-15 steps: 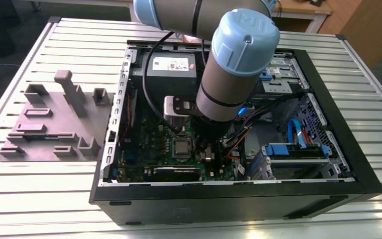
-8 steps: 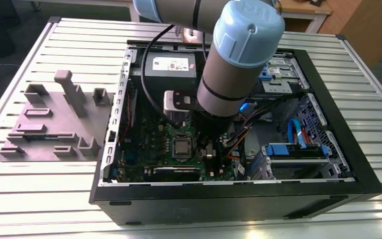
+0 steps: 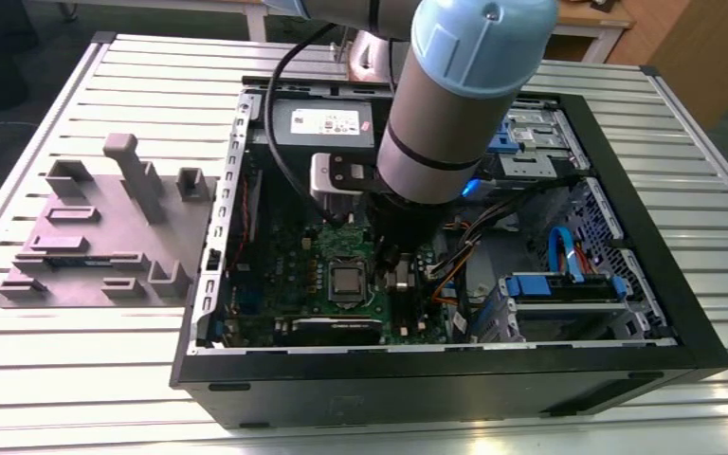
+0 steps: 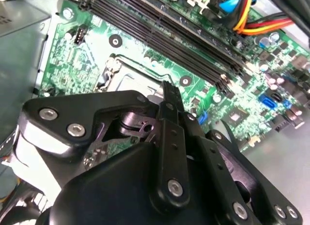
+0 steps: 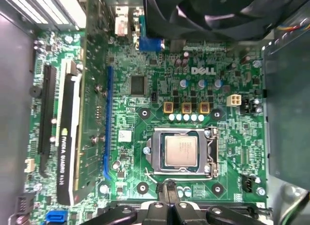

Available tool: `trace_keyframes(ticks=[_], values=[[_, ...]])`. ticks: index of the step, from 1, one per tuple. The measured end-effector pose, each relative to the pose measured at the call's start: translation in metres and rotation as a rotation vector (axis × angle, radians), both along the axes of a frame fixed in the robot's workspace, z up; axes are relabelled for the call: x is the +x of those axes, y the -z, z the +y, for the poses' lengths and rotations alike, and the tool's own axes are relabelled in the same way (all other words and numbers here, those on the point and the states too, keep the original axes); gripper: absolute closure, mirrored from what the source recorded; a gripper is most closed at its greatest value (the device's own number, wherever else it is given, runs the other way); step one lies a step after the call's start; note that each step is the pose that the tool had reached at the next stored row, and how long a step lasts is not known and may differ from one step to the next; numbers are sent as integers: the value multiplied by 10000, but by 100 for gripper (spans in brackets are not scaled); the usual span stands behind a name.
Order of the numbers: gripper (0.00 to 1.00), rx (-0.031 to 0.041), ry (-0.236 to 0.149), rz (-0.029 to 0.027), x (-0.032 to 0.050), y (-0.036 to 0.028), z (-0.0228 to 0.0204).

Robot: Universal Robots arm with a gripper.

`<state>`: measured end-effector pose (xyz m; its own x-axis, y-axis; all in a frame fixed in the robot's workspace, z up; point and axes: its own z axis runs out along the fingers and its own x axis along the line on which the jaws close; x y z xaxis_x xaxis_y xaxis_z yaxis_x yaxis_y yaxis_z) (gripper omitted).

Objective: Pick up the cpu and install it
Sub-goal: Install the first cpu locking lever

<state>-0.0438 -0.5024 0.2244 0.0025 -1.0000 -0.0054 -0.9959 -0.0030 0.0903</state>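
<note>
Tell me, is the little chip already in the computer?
Yes, it looks done: the cpu lies flat in its socket on the green motherboard. The pincer hangs beside the socket, shut and holding nothing. The socket's metal frame looks closed around the chip, clamped over its edges.

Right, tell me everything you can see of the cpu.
The cpu is a small flat square chip with a silver-grey metal top and a thin darker rim. It lies flat and level in its socket on the green motherboard, framed by the socket's metal bracket. In the exterior view it shows as a pale square inside the open computer case. The tool sits just beside the socket, not touching the chip.
</note>
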Motion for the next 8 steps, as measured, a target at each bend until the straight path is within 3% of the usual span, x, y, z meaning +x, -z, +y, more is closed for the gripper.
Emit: trace_keyframes(ticks=[8], values=[[90,1,0,0,0,-3,0]])
